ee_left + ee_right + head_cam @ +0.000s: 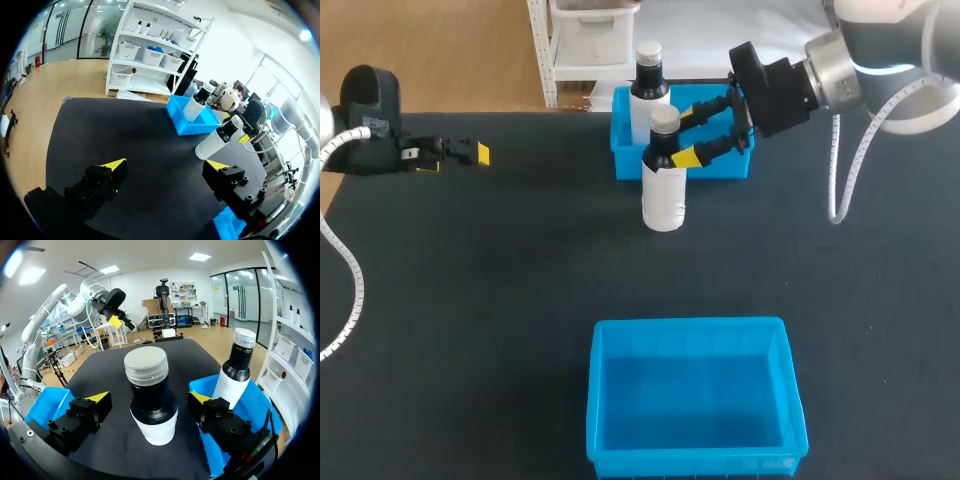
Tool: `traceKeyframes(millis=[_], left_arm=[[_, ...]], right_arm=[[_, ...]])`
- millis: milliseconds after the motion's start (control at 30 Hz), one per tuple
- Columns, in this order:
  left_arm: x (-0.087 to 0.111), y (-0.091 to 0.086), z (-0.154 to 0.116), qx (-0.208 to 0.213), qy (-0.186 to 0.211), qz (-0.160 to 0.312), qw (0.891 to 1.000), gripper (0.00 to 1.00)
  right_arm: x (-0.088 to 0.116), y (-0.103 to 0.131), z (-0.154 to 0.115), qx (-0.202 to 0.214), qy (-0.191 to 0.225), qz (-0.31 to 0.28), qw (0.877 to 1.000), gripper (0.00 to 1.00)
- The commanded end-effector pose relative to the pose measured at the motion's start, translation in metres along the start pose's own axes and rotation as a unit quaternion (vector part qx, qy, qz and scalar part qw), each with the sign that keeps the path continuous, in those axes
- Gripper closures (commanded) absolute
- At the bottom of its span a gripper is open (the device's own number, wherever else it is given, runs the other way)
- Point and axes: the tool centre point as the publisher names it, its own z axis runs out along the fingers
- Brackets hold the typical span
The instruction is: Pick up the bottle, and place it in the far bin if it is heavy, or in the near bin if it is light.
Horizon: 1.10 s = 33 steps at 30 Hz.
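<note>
Bottle (663, 190) upright on black table (470, 300); seemingly ungripped

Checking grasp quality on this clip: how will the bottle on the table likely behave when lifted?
The bottle is tall, narrow and upright, so a sideways nudge could probably tip it. The right tool straddles its dark neck, open; held that high, the body may swing. It looks rigid; weight cannot be judged.

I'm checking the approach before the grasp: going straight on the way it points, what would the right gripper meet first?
The bottle standing on the table: its dark neck sits inside the open right gripper, seemingly not yet touched.
</note>
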Motion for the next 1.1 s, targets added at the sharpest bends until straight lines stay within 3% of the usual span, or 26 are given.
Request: traceKeyframes(millis=[33, 433, 867, 933, 967, 1033, 1100], left_arm=[[0.0, 0.0, 0.0, 0.0, 0.0, 0.0, 1.0, 0.0], [0.0, 0.0, 0.0, 0.0, 0.0, 0.0, 1.0, 0.0], [0.0, 0.0, 0.0, 0.0, 0.0, 0.0, 1.0, 0.0], [0.0, 0.0, 0.0, 0.0, 0.0, 0.0, 1.0, 0.0], [0.0, 0.0, 0.0, 0.0, 0.0, 0.0, 1.0, 0.0], [0.0, 0.0, 0.0, 0.0, 0.0, 0.0, 1.0, 0.0], [0.0, 0.0, 0.0, 0.0, 0.0, 0.0, 1.0, 0.0]], right_arm=[[-0.002, 0.0, -0.001, 0.005, 0.001, -0.003, 1.0, 0.0], [-0.017, 0.003, 0.016, -0.012, -0.008, -0.018, 1.0, 0.0], [-0.018, 0.001, 0.023, -0.017, -0.013, -0.015, 1.0, 0.0], [-0.019, 0.001, 0.024, -0.017, -0.014, -0.016, 1.0, 0.13], [-0.019, 0.001, 0.024, -0.017, -0.015, -0.016, 1.0, 0.3], [-0.019, 0.001, 0.025, -0.016, -0.015, -0.016, 1.0, 0.51], [-0.019, 0.001, 0.025, -0.016, -0.016, -0.017, 1.0, 0.59]])
